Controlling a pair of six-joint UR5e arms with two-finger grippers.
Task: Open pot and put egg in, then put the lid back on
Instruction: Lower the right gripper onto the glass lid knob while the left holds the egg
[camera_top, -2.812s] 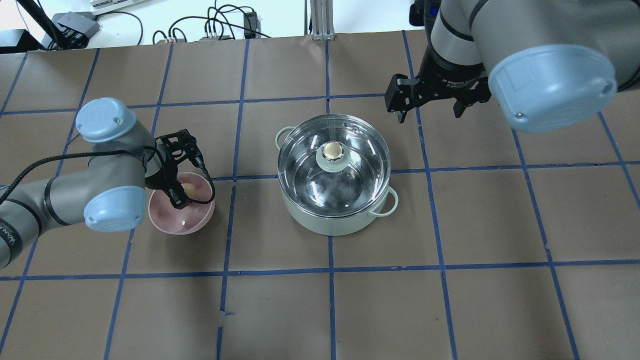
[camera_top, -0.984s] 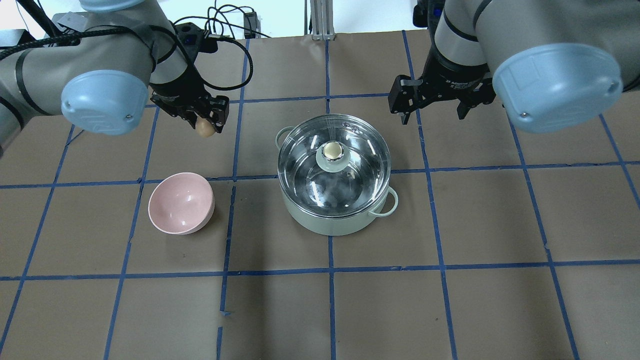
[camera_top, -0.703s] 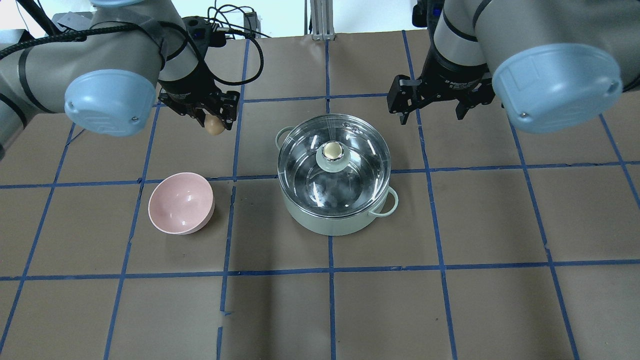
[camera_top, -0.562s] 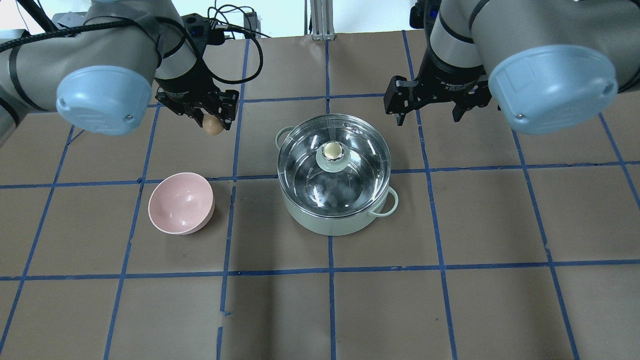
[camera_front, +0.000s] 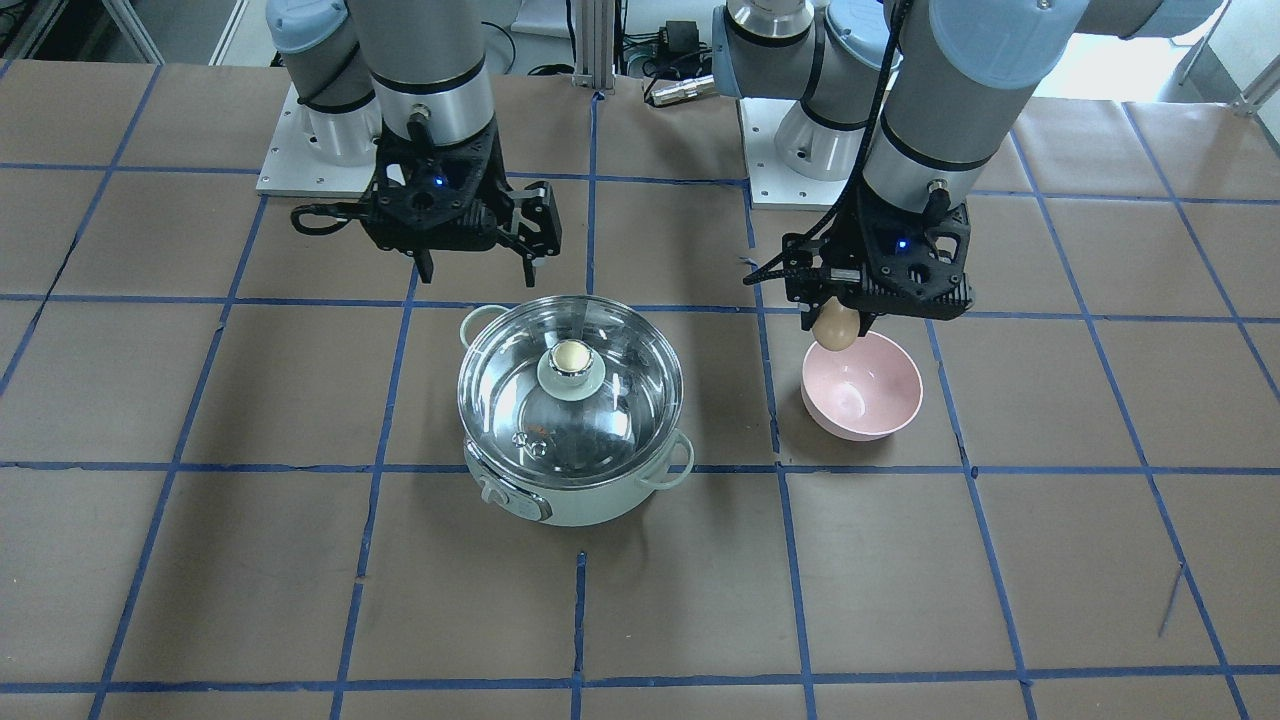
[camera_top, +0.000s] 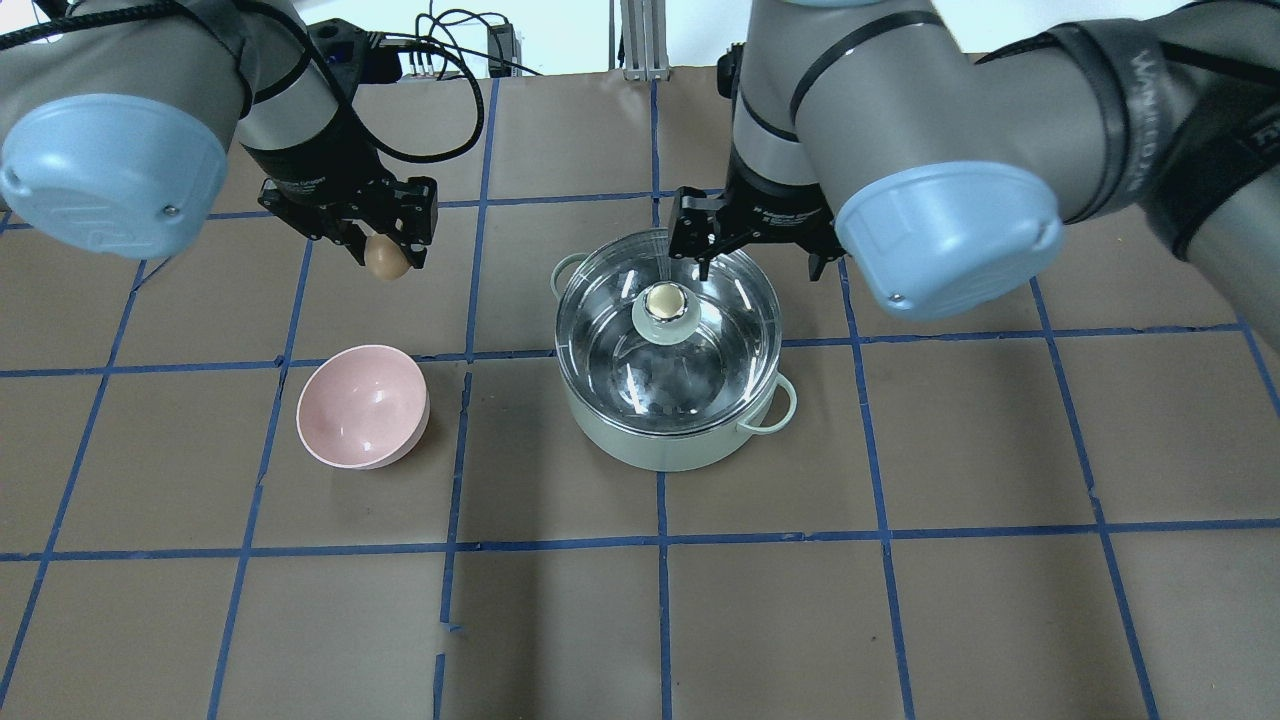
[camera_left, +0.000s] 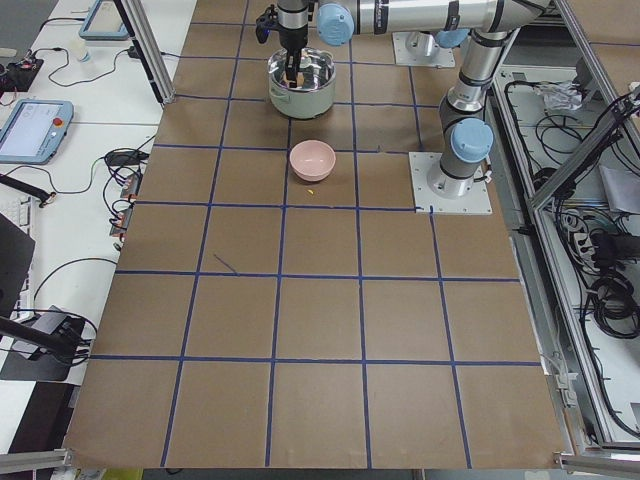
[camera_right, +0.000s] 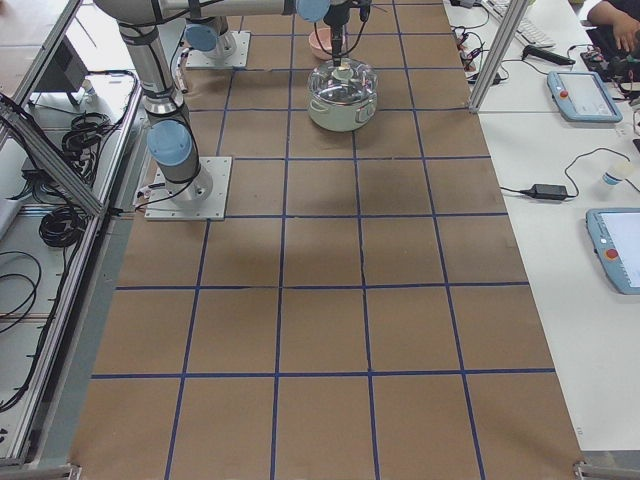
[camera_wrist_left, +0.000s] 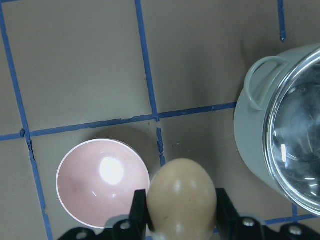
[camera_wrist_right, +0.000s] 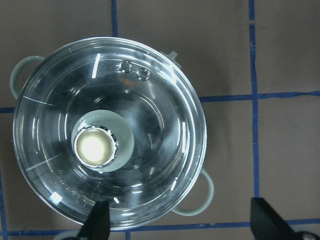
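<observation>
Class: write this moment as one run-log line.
left gripper: shut on egg, in air | right gripper: open, near lid | lid: on pot | pink bowl: empty

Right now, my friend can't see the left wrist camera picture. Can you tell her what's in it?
A tan egg is pinched between two black fingers at the bottom middle, seen from above. Down on the brown table sits an empty pink bowl at lower left, and the mint-green pot, its glass lid on, fills the right edge.

Mint-green pot (camera_top: 660, 452) upright, glass lid (camera_top: 664, 304) seated on it; tan egg (camera_top: 385, 260) clamped aloft in left end effector (camera_top: 388, 257).
</observation>
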